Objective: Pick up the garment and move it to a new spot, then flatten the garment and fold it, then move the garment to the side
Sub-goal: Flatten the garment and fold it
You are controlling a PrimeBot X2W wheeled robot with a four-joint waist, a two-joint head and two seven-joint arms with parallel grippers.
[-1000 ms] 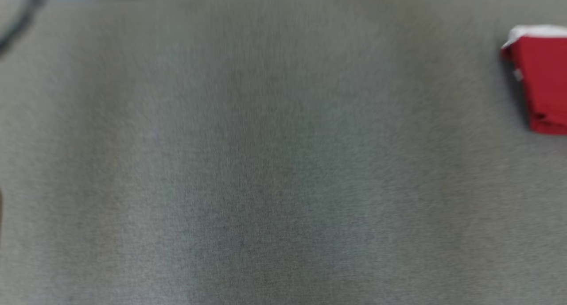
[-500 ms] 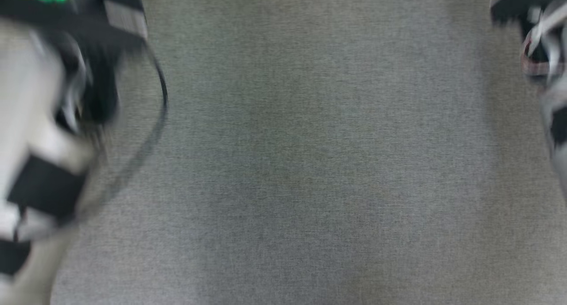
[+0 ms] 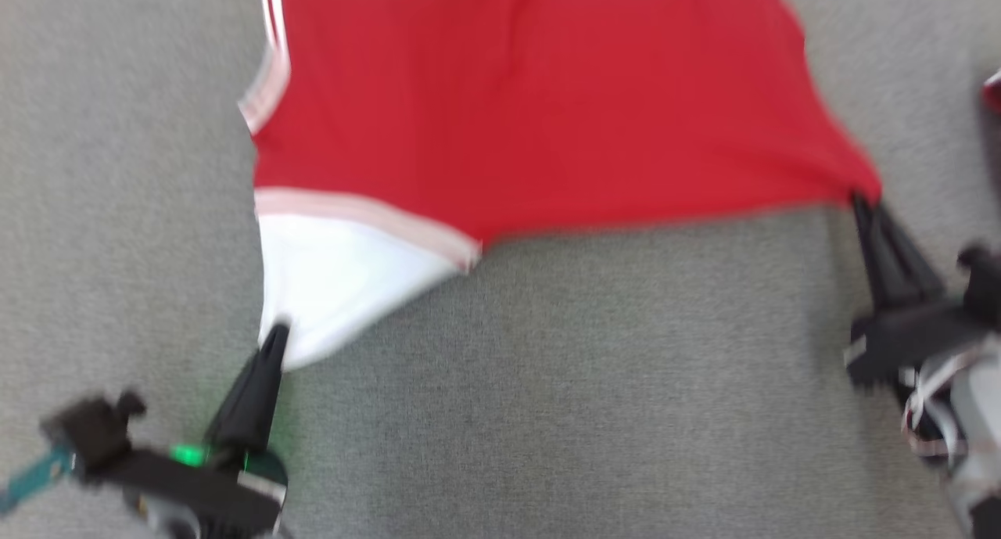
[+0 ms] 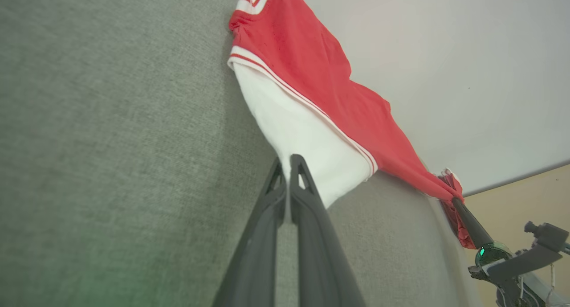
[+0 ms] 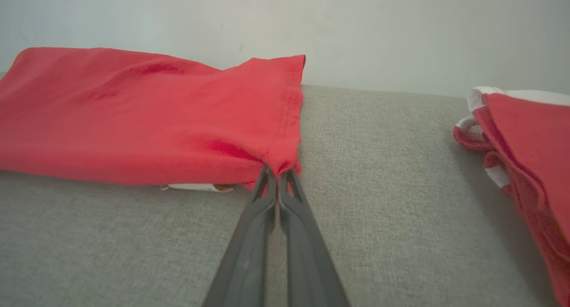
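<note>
Since half a second ago the head camera's whole picture has shifted: the two arms that showed at its upper corners then now show at its lower corners, and a red cloth garment with a white panel and red-and-white striped trim (image 3: 532,109) spreads across its far half.

This garment lies over the grey fabric-covered bench (image 3: 547,382), its near edge pulled into a line between two grippers. The left gripper (image 3: 275,337) has its fingers closed on the near left corner, on the white panel. The right gripper (image 3: 859,199) has its fingers pinched on the near right corner, where the red cloth puckers at the hem. In the left wrist view the white panel sags between the striped band and the fingertips (image 4: 299,169).

Near of the stretched edge the bench is bare grey cloth from one gripper to the other. More bare cloth runs along the garment's left side. In the right wrist view the bench's far edge meets a pale wall (image 5: 401,30) just behind the garment.

One folded red-and-white garment (image 5: 530,155) sits to the right, apart from the stretched one, with bare bench between them. That makes two garments and two grippers.
</note>
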